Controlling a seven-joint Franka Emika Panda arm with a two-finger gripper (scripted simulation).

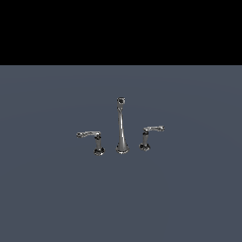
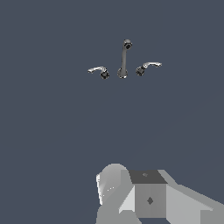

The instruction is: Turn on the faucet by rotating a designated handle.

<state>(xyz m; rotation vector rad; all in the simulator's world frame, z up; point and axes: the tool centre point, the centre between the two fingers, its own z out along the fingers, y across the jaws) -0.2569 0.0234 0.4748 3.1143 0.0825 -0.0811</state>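
Chrome faucet (image 1: 121, 126) at frame centre; shorter handle (image 1: 149, 136) right of the spout — probably. Approach its lever tip squarely. Fingers' state — cannot tell.

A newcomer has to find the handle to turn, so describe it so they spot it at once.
On the grey surface stands a chrome faucet with a tall slim spout in the middle. The handle is the low lever on the exterior view's right of the spout; its lever looks shorter than that of the twin handle on the other side.
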